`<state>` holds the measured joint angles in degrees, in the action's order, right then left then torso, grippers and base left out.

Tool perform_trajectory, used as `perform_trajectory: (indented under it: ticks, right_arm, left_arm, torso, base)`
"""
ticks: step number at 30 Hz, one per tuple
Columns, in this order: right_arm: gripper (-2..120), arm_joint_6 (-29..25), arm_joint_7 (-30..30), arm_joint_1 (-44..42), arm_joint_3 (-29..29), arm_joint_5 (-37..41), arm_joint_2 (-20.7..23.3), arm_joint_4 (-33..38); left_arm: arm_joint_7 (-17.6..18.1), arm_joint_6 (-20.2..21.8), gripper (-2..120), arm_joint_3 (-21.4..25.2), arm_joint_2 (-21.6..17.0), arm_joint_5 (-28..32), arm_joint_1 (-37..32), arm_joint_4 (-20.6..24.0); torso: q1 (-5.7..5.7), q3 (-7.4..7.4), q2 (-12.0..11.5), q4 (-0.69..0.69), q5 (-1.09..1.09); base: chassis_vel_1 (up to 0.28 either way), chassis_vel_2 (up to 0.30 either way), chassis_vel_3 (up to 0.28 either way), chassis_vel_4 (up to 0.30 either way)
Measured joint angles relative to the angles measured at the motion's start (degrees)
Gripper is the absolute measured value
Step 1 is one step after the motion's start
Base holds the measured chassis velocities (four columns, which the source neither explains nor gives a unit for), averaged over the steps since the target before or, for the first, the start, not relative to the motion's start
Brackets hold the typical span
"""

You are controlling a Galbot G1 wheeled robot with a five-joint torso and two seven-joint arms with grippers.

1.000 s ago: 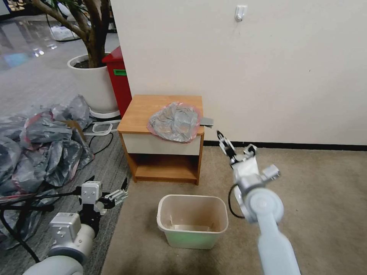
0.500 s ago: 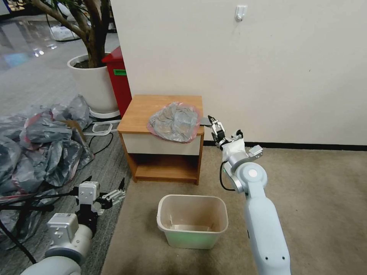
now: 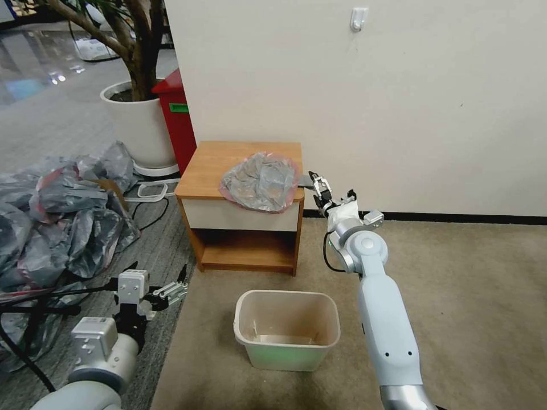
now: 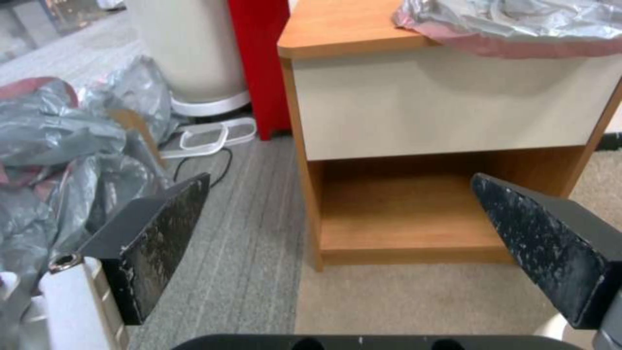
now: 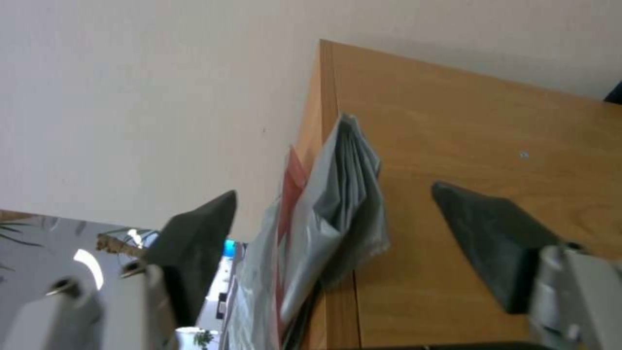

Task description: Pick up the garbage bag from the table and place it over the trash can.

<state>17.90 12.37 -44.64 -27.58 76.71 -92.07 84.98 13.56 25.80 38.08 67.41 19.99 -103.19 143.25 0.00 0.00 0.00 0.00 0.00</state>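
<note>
on top of the table lies the garbage bag, a crinkled silvery-grey sheet with a pink rim. it covers the front right part of the tabletop and a folded grey flap sticks out past the table's right edge. the table stands against the wall.

right gripper: raised beside the table's right edge, just next to the protruding flap. fingers apart. in the right wrist view the flap of the garbage bag sits between the two spread fingers of the right gripper, not clamped; whether either finger touches it cannot be told.

left gripper: low at the robot's left side, above the grey floor, well apart from the table. fingers apart, holding nothing. the left wrist view shows its two dark fingers spread wide, facing the table's open shelf.

trash can: upright on the beige carpet in front of the table, no bag over it. a heap of grey bags lies on the floor to the left.
</note>
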Motion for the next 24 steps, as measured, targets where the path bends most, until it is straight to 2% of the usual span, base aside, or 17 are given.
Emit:
perform_trajectory:
  ticks: [1,6,8,9,11,12,15,16,17,21,24]
  right_arm:
    - [70,-0.2,0.0,0.4,0.0,-0.1,0.0,-0.4]
    - [59,-0.3,0.0,0.6,0.0,-0.1,0.0,-0.6]
    - [45,-0.4,0.3,0.6,0.1,-0.2,-0.1,-0.6]
    - [45,-0.4,0.3,0.6,0.1,-0.2,-0.1,-0.6]
    - [38,-0.6,0.5,0.6,0.1,-0.2,-0.1,-0.4]
    - [32,-0.6,0.9,0.6,0.1,-0.2,-0.1,-0.2]
    - [25,-0.6,1.3,0.5,0.1,-0.2,-0.1,0.0]
    - [17,-0.7,1.8,0.4,0.2,-0.1,0.0,0.6]
    - [17,-0.7,1.8,0.4,0.2,-0.1,0.0,0.6]
    - [0,-0.7,3.6,-0.7,0.7,1.0,0.4,3.0]
    - [0,-0.9,5.0,-1.5,1.0,1.8,0.5,4.9]
  left_arm:
    - [0.0,0.0,100,0.0,0.0,0.0,-0.1,0.0]
    - [0.0,0.0,100,0.1,0.0,-0.1,-0.4,0.0]
    - [0.0,-0.1,100,0.1,0.3,-0.1,-0.6,0.0]
    - [0.0,-0.1,100,0.1,0.3,-0.1,-0.6,0.0]
    - [0.0,-0.1,100,0.1,0.3,-0.1,-0.6,0.0]
    - [0.0,-0.2,100,0.1,0.3,-0.2,-0.6,0.0]
    - [0.0,-0.2,100,0.1,0.3,-0.2,-0.6,0.0]
    - [0.1,-0.3,100,0.1,0.4,-0.2,-0.6,0.0]
    - [0.1,-0.3,100,0.1,0.4,-0.2,-0.6,0.0]
    - [0.1,-0.7,100,-0.1,0.4,-0.5,-0.5,0.0]
    - [0.1,-1.2,100,-0.2,0.5,-0.9,-0.4,0.0]
  torso:
    - [0.00,0.00,0.0,0.00,0.00]
    - [0.00,0.00,0.0,0.00,0.00]
    - [0.00,0.00,0.0,0.00,0.00]
    - [0.00,0.00,0.0,0.00,0.00]
    - [0.00,0.00,0.0,0.00,0.00]
    - [0.00,0.00,0.0,0.00,0.00]
    - [0.00,0.00,0.0,0.00,0.00]
    - [0.00,0.00,0.0,0.00,0.00]
    - [0.00,0.00,0.0,0.00,0.00]
    - [0.00,0.00,0.0,0.00,0.00]
    - [0.00,0.00,0.0,0.00,0.00]
  base:
    - [0.000,0.000,0.000,0.000]
    - [0.000,0.000,0.000,0.000]
    - [0.000,0.000,0.000,0.000]
    - [0.000,0.000,0.000,0.000]
    - [0.000,0.000,0.000,0.000]
    - [0.000,0.000,0.000,0.000]
    - [0.000,0.000,0.000,0.000]
    - [0.000,0.000,0.000,0.000]
    - [0.000,0.000,0.000,0.000]
    - [0.000,0.000,0.000,0.000]
    - [0.000,0.000,0.000,0.000]
